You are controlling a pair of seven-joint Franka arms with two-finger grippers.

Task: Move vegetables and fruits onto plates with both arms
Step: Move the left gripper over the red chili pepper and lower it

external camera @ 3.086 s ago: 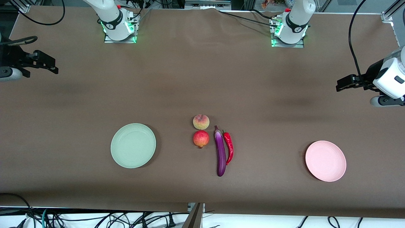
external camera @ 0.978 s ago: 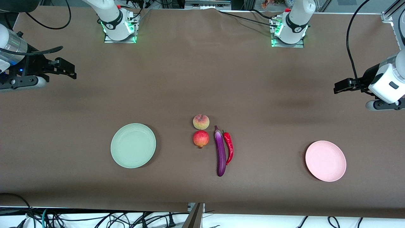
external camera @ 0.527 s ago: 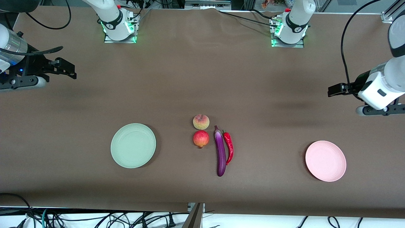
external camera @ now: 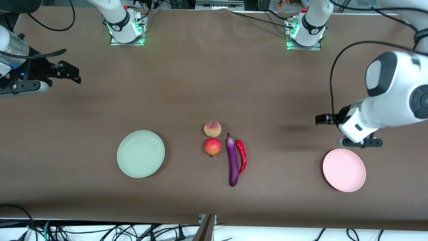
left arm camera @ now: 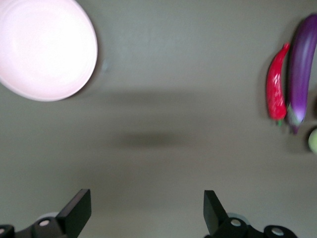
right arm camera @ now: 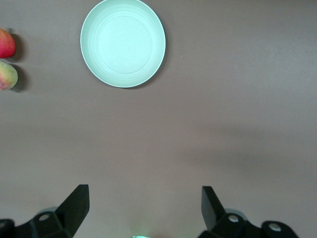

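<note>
A peach (external camera: 212,129) and a red fruit (external camera: 212,147) sit together mid-table, the peach farther from the front camera. Beside them, toward the left arm's end, lie a purple eggplant (external camera: 233,164) and a red chili (external camera: 241,156) side by side. The mint plate (external camera: 140,153) lies toward the right arm's end, the pink plate (external camera: 344,170) toward the left arm's. My left gripper (external camera: 322,119) (left arm camera: 147,213) hangs open and empty over bare cloth by the pink plate (left arm camera: 44,49). My right gripper (external camera: 74,75) (right arm camera: 144,206) is open and empty over bare cloth at the table's end.
Brown cloth (external camera: 214,83) covers the table. Both arm bases (external camera: 125,28) (external camera: 306,31) stand along the edge farthest from the front camera. Cables (external camera: 100,231) lie below the near edge. The left arm's bulky white wrist (external camera: 391,100) hangs above the pink plate's end.
The left arm has swung in from the table's end toward the pink plate, its gripper still open. The right arm has held still over the last second. Nothing on the table moved.
</note>
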